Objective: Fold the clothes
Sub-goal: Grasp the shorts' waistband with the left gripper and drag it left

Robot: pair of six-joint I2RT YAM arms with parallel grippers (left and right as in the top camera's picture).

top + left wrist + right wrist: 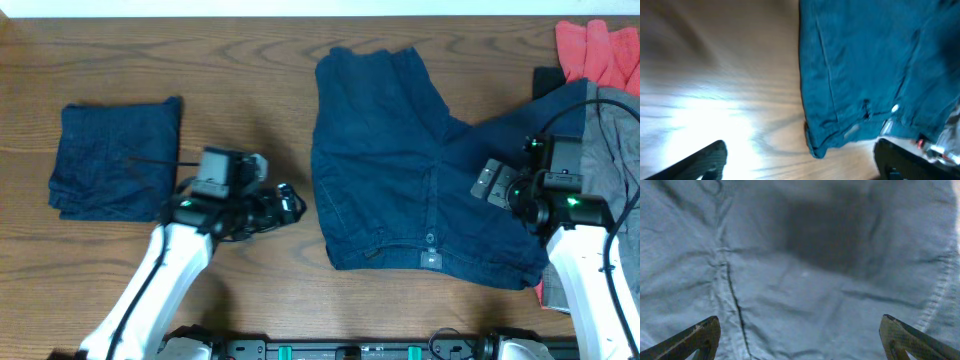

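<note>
Navy-blue shorts [400, 180] lie spread flat in the middle of the table, waistband toward the front edge. A second navy garment [118, 160] lies folded at the left. My left gripper [290, 205] is open and empty over bare wood, just left of the shorts' front left corner. In the left wrist view that corner [820, 145] lies between and ahead of the open fingers [800, 157]. My right gripper [495, 182] hovers over the shorts' right leg. In the right wrist view its fingers [800, 332] are wide open and the navy cloth [805, 270] fills the frame.
A red garment [600, 50] lies at the back right corner. A grey garment [615, 140] lies at the right edge, partly under the right arm. The wooden table [250, 70] shows between the two navy garments.
</note>
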